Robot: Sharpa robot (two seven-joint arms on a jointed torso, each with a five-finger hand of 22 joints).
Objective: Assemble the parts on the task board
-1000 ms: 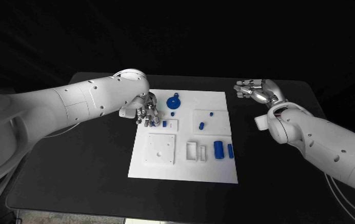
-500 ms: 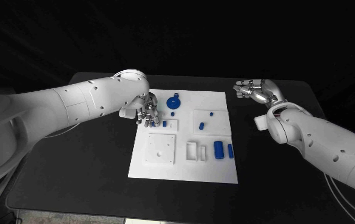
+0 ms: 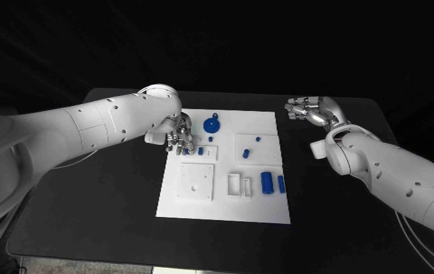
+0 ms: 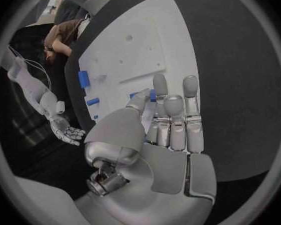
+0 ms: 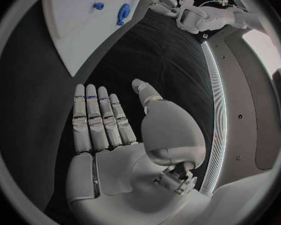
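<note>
The white task board (image 3: pixel 226 208) lies in the middle of the black table. My left hand (image 3: pixel 179 137) hovers low over its left edge, near a small white block (image 3: pixel 207 152) that carries a little blue peg (image 3: pixel 201 151). In the left wrist view, the thumb and a finger (image 4: pixel 159 87) of the left hand (image 4: pixel 168 135) are open near a small blue part (image 4: pixel 150 94). My right hand (image 3: pixel 312 111) rests off the board to the right, with its fingers (image 5: pixel 97 120) straight, side by side and holding nothing.
On the board are a blue round disc (image 3: pixel 212 124), several small blue pegs (image 3: pixel 258 140) (image 3: pixel 246 153), a thick blue cylinder (image 3: pixel 267 182) and a thin blue bar (image 3: pixel 281 184). A square white plate (image 3: pixel 196 182) and a white frame (image 3: pixel 235 185) sit nearer the front edge.
</note>
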